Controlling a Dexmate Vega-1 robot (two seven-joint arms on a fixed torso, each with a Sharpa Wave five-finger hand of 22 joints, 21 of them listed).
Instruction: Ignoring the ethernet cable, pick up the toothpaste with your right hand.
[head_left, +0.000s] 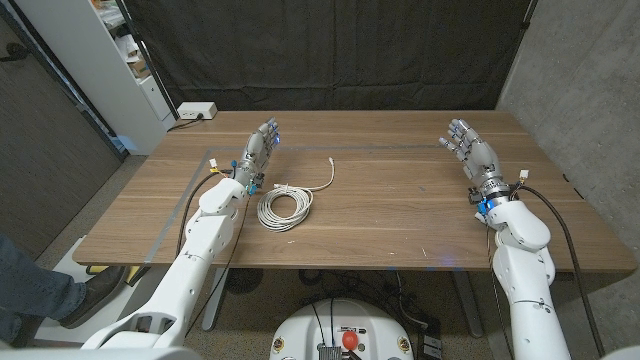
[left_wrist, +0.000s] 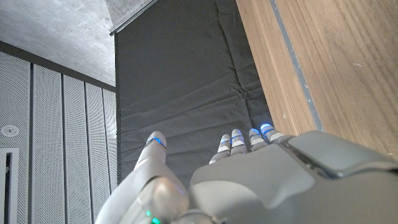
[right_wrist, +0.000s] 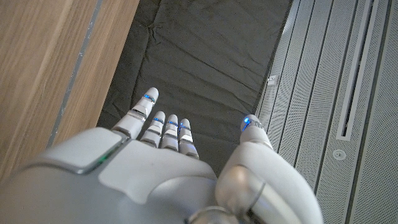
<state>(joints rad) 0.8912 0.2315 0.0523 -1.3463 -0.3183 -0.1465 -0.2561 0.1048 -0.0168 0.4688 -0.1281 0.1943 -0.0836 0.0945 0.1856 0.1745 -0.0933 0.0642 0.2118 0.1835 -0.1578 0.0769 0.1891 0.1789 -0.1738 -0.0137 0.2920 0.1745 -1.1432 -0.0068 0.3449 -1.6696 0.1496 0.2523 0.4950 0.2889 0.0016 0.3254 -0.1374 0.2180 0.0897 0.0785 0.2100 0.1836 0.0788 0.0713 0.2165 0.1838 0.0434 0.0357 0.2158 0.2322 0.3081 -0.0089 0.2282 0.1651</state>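
Head view shows the right hand (head_left: 466, 146) raised over the wooden desk (head_left: 400, 215), its fingers apart and holding nothing. No toothpaste can be found on the desk, so I cannot say where it is; the pick-up looks not yet begun. The left hand (head_left: 258, 150) is also open, with fingers spread. The white ethernet cable (head_left: 287, 205) lies coiled just beside the left wrist, well apart from the right fingers. Beyond both sets of fingers hangs a black curtain (head_left: 400, 50); a white power strip (head_left: 196, 111) sits on the back left corner of the desk.

Left wrist view shows the left fingers (left_wrist: 237, 140) reaching past the desk edge toward the curtain, empty.

Right wrist view shows the right fingers (right_wrist: 163, 127) spread and empty, the desk beside them and a grey panelled wall (right_wrist: 348, 93) on the thumb side.
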